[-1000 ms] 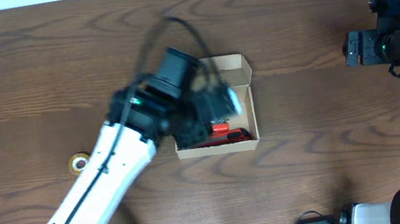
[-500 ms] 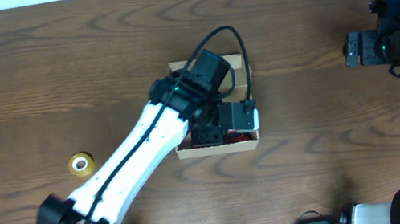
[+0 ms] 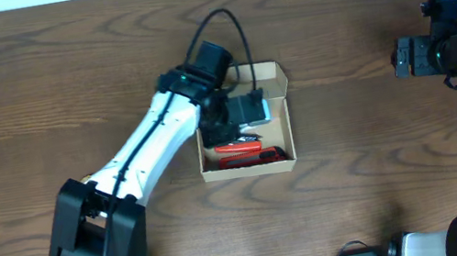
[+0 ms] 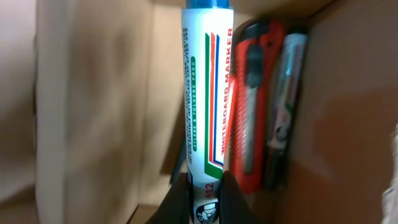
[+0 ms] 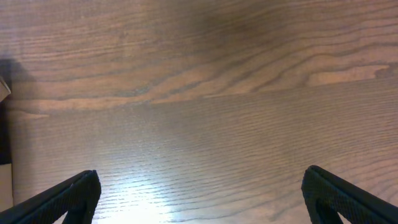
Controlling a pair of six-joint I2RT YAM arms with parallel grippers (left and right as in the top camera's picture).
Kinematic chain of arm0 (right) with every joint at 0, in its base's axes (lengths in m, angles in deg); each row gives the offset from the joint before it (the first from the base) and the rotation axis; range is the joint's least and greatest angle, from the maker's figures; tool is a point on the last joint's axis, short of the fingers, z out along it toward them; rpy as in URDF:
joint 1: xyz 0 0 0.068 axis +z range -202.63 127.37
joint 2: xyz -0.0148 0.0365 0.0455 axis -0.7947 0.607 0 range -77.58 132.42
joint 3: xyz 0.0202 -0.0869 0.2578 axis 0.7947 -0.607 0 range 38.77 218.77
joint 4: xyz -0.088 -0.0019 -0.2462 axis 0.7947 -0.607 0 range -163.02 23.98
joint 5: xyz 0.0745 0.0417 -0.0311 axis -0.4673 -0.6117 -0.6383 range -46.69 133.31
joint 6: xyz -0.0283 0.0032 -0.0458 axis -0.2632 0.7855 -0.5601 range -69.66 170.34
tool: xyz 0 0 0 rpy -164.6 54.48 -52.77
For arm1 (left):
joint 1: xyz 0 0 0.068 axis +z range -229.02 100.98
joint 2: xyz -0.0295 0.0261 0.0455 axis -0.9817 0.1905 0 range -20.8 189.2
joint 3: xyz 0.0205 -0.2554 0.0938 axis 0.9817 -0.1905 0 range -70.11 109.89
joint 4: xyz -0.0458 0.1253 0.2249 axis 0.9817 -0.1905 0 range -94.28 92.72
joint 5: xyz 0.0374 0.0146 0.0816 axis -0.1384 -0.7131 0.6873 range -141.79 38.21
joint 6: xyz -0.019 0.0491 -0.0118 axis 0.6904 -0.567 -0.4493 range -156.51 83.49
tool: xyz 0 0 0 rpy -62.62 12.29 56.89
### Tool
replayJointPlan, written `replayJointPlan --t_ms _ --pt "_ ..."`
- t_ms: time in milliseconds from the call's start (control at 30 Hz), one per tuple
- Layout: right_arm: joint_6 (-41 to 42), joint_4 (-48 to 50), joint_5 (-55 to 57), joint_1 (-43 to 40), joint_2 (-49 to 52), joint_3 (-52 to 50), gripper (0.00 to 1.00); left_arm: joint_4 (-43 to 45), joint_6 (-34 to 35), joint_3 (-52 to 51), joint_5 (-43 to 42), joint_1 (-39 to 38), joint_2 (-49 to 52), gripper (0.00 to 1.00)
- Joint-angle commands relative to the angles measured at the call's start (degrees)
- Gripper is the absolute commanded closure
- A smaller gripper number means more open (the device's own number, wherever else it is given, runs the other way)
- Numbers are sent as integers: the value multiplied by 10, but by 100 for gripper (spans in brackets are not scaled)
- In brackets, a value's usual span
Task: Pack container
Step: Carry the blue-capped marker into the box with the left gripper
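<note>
1. left gripper (image 4: 205,188) is above the container (image 3: 272,72), fingers pinched on the end of a whiteboard marker (image 4: 205,93) with a white barrel and a blue cap at the far end.
2. Just below the marker lies a red utility knife (image 4: 250,106), then a dark pen (image 4: 285,106) against the cardboard wall.
3. The container is a tan box, flap open, mid-table.
4. right gripper (image 5: 199,193) has its fingers spread wide and holds nothing, over the bare wooden table (image 5: 199,74), well apart from the container.

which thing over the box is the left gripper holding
The white whiteboard marker with the blue cap, pinched by the left gripper; the red cutter and dark marker lie below it.
</note>
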Motion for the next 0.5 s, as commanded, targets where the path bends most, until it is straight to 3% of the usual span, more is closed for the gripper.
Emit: replayJointPlan --t_ms 0,467 --pt "8 1 -4 0 -7 -1 1 -2 6 4 -15 6 4 94" --pt "8 1 -4 0 -7 -1 1 -2 7 4 -32 -42 47 94"
